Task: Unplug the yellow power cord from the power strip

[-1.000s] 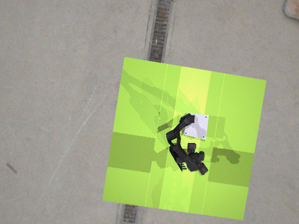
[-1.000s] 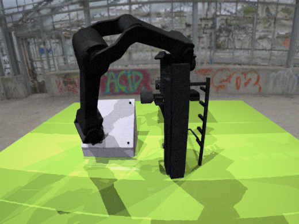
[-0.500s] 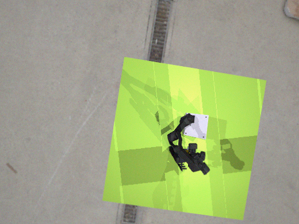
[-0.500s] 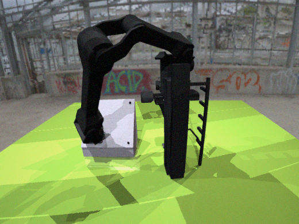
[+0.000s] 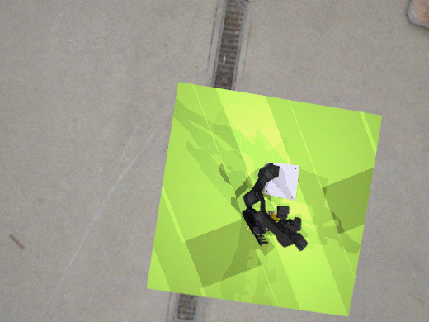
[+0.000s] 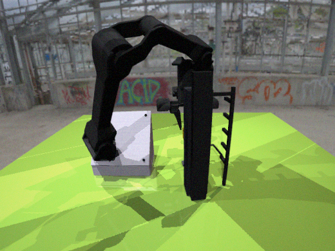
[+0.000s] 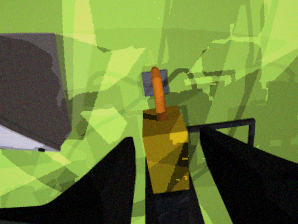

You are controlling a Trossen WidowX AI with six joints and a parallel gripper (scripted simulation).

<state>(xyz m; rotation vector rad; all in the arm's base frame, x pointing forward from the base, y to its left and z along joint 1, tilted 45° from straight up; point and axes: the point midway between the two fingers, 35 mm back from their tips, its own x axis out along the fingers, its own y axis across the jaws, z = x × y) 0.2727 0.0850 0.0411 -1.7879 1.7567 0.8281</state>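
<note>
Wrist view, lower foreground: the black parallel-jaw gripper (image 7: 166, 189) stands released, its two dark fingers parted with green gaps showing on either side of the yellow block-shaped plug (image 7: 166, 152) at frame centre; whether either pad touches the plug cannot be told. From the plug's top an orange cord stub (image 7: 158, 91) rises toward a small grey square (image 7: 152, 82) higher in the frame. Exterior view, centre: the tall black upright power strip (image 6: 196, 135) stands on the lime-green patterned mat (image 6: 274, 199), with a thin black ladder-like rack (image 6: 227, 135) just beyond it at right. Left of centre, the black arm (image 6: 106, 90) rises from a pale grey box-shaped base (image 6: 133, 145).
</note>
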